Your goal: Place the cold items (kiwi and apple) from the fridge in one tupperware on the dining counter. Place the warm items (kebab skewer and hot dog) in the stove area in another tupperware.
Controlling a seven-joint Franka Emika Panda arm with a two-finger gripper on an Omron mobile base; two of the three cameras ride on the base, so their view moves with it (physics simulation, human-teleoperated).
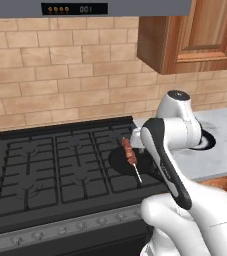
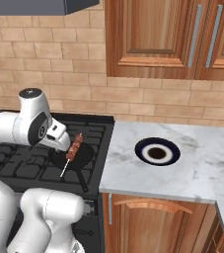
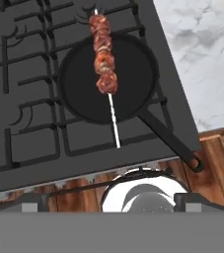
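Observation:
A kebab skewer (image 3: 103, 57) of brown meat chunks on a thin metal stick lies across a black frying pan (image 3: 74, 99) on the front right burner of the stove. The skewer (image 1: 130, 152) and the pan (image 1: 116, 161) also appear in the left base view, partly behind my forearm. From the right base view, the skewer (image 2: 75, 147) rests on the pan (image 2: 85, 157) just beside my hand. My gripper (image 3: 111, 201) hovers above the stove's front edge, open wide with nothing between its fingers, short of the skewer's bare end. Hot dog, kiwi, apple and tupperware are out of view.
The black gas stove (image 1: 45, 170) has raised grates. The pan's handle (image 3: 170, 141) points toward the stove's front right corner. A dark-rimmed plate (image 2: 157, 150) sits on the marble counter (image 2: 192, 168) to the right. Wooden cabinets (image 2: 153, 34) hang above.

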